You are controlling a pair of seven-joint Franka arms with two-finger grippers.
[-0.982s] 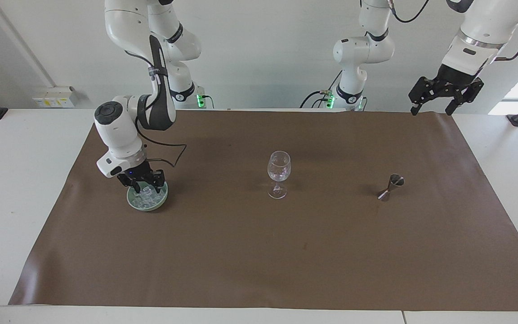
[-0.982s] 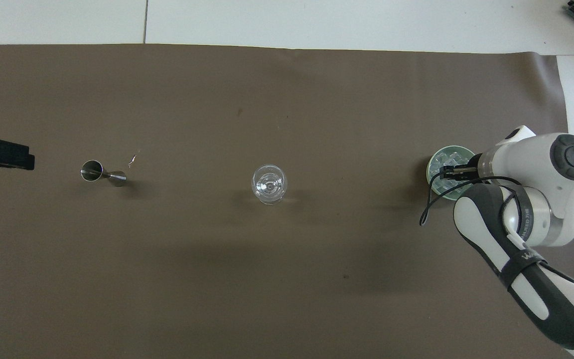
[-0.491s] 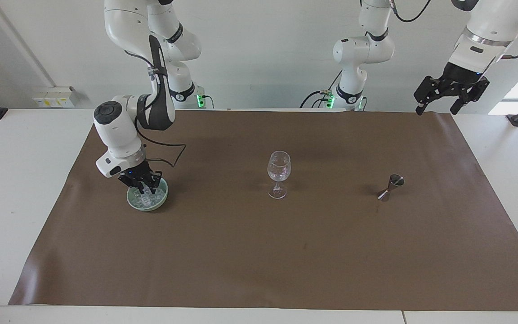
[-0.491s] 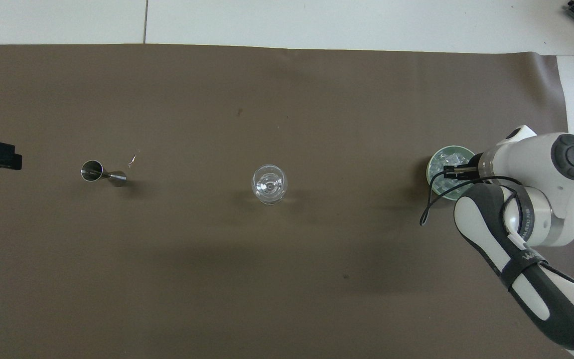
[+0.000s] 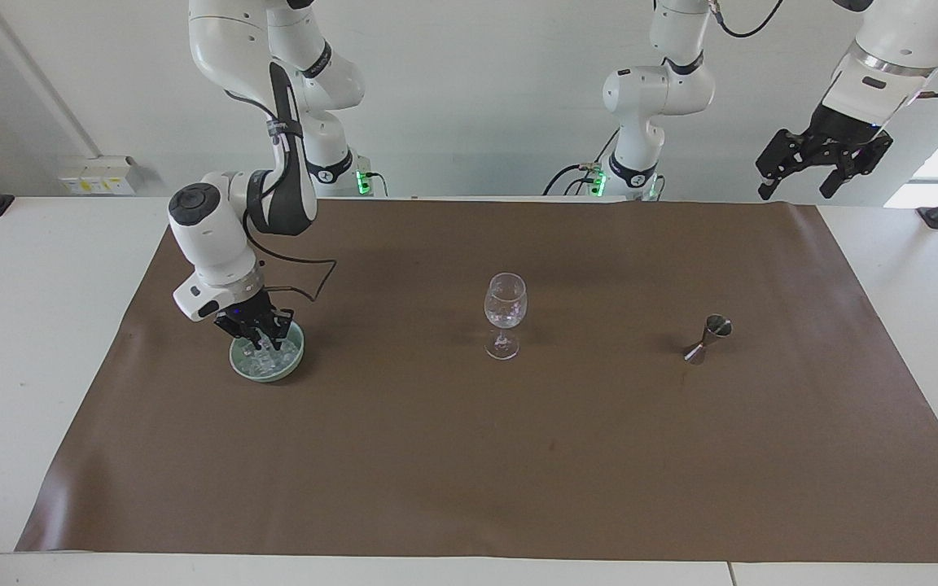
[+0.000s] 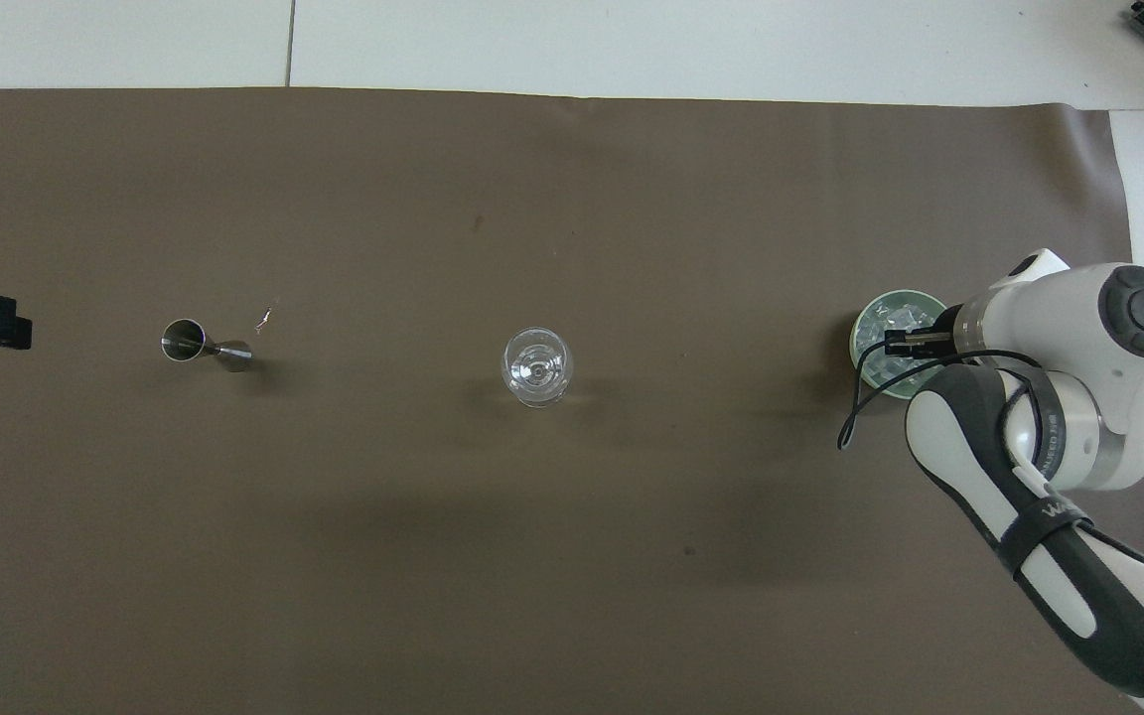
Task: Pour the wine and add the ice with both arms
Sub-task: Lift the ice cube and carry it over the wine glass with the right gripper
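Matt brown mat [image 5: 469, 456] – shiny metal jigger [image 5: 708, 337]

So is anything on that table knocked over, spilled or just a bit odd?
No: the small metal jigger, toward the left arm's end of the table, stands on its end. The wine glass stands upright, and the ice is all in its green bowl. No spill shows on the brown mat.

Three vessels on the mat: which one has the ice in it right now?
The green bowl at the right arm's end, under the right gripper. The wine glass mid-mat and the metal jigger show no ice.
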